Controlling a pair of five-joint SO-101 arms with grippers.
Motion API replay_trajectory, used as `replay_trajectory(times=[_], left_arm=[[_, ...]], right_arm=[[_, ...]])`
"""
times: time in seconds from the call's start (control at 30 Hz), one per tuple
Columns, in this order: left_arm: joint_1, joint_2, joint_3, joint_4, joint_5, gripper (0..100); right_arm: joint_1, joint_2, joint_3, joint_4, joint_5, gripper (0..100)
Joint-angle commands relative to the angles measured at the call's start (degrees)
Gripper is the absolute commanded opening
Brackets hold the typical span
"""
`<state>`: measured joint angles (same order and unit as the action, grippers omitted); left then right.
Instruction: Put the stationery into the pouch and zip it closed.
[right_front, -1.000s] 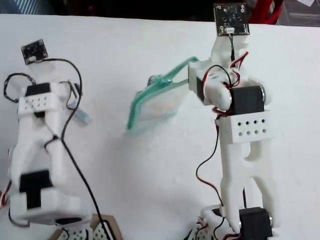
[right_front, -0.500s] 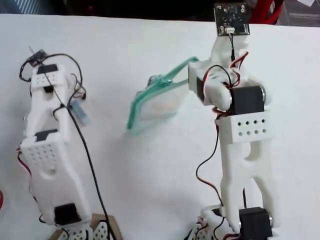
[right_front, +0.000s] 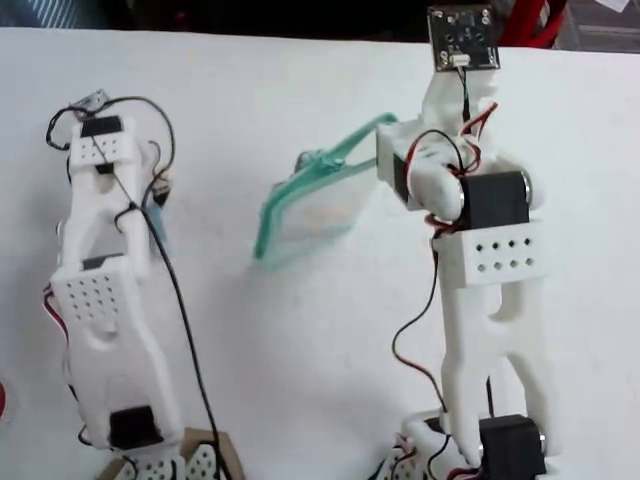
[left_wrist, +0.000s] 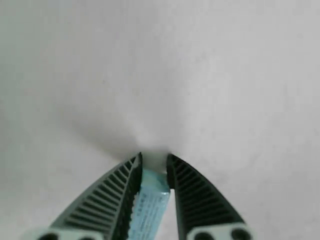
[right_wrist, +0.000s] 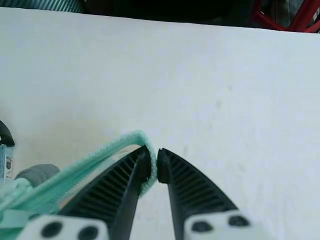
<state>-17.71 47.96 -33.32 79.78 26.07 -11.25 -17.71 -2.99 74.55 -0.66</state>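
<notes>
Stationery (left_wrist: 149, 207) sits clamped in my left gripper (left_wrist: 152, 162), that arm having stretched forward. My right gripper (right_wrist: 153, 157) stays pinched on the pouch (right_front: 312, 208) rim, so loading comes next.

The pouch (right_front: 312, 208) is a flat, see-through sleeve edged in mint-green zip tape, tilted, with one upper corner pinched in the right hand (right_wrist: 152, 154) and its far corner low toward the bench (right_front: 250, 90). A grey tab (right_front: 308, 160) sits on its green edge. The stationery piece (left_wrist: 149, 207), a small pale-blue block with print, is clamped in the left hand (left_wrist: 154, 160), well apart from the pouch
</notes>
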Motion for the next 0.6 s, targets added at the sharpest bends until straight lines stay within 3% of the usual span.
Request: replay_trajectory(times=[0.0,0.3,0.57], left_arm=[[1.0,-2.4,-4.0,3.9,-0.9,2],[7.9,-19.3,-29.9,22.4,-3.7,2],[21.9,-42.9,-40.1,22.7,-3.6,2]], right_arm=[[0.1,0.7,0.4,0.0,0.0,1.9],[0.1,0.7,0.4,0.0,-0.1,1.9],[0.1,0.7,0.4,0.0,-0.2,1.9]])
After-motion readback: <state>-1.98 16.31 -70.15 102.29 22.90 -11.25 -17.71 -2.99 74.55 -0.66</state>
